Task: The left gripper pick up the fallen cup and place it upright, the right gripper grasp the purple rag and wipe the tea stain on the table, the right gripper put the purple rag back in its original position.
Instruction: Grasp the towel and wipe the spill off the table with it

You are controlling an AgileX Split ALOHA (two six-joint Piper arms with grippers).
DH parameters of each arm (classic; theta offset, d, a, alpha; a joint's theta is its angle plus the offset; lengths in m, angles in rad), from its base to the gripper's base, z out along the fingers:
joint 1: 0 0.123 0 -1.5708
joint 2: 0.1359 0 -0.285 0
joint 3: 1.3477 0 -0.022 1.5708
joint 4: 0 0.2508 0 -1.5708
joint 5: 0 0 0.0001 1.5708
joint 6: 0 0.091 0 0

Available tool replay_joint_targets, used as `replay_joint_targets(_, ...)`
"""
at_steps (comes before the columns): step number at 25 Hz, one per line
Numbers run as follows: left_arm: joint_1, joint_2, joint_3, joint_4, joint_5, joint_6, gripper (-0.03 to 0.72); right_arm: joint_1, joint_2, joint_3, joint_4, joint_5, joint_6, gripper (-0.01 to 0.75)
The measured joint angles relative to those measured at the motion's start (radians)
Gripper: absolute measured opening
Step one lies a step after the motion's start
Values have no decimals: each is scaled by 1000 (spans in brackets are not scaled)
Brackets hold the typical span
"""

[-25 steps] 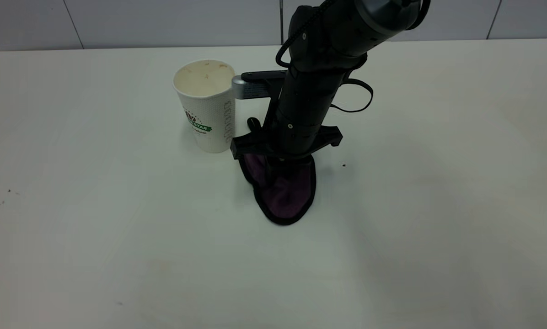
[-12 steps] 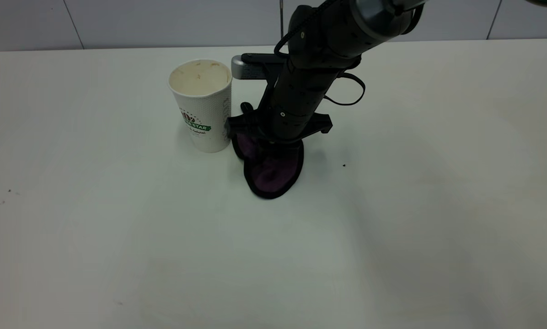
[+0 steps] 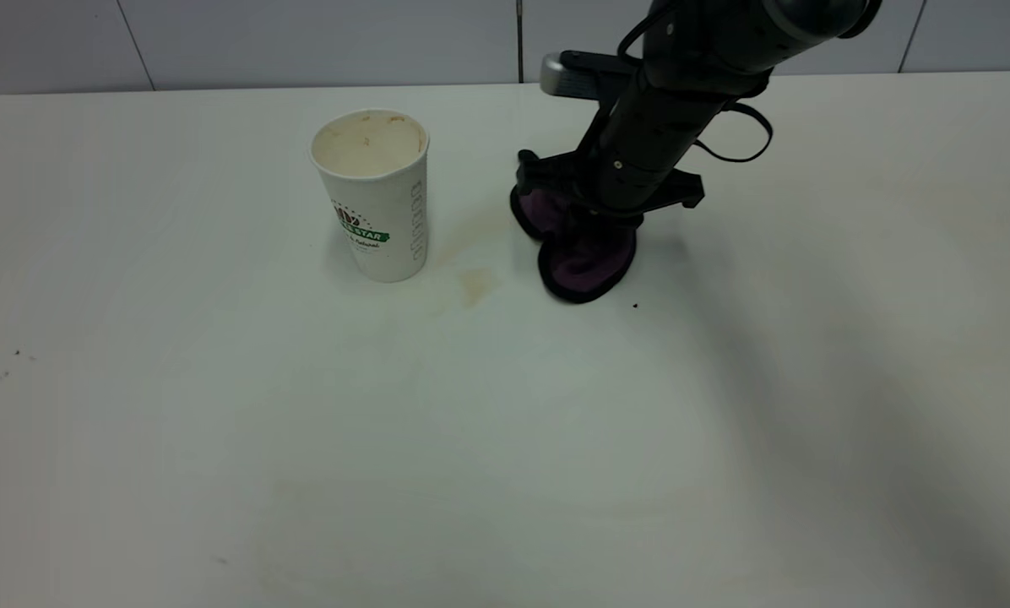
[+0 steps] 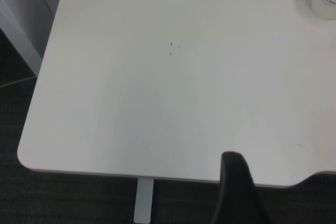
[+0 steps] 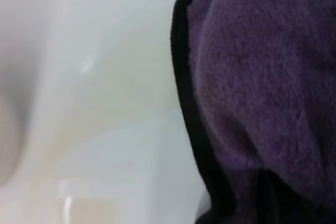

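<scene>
While the cup [image 3: 371, 192] stands upright, the right gripper [image 3: 594, 226] grips the purple rag [image 3: 581, 257].

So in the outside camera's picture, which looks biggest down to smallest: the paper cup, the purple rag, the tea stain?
1. Paper cup, clearly largest.
2. Purple rag, bunched under the right gripper, so partly hidden.
3. Tea stain, smallest and faint-edged.

Dim even light, soft shadow beside the arm — right wrist view blurred
</scene>
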Motion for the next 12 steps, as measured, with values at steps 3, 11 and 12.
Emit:
replay_joint_targets(3,0,0,0,0,0,0,487,-15,0,-2,0,8,0,86)
replay_joint_targets(11,0,0,0,0,0,0,487,49,0,-2,42,7,-3,91)
replay_joint_targets(12,0,0,0,1,0,0,487,68,0,-2,49,7,-4,91)
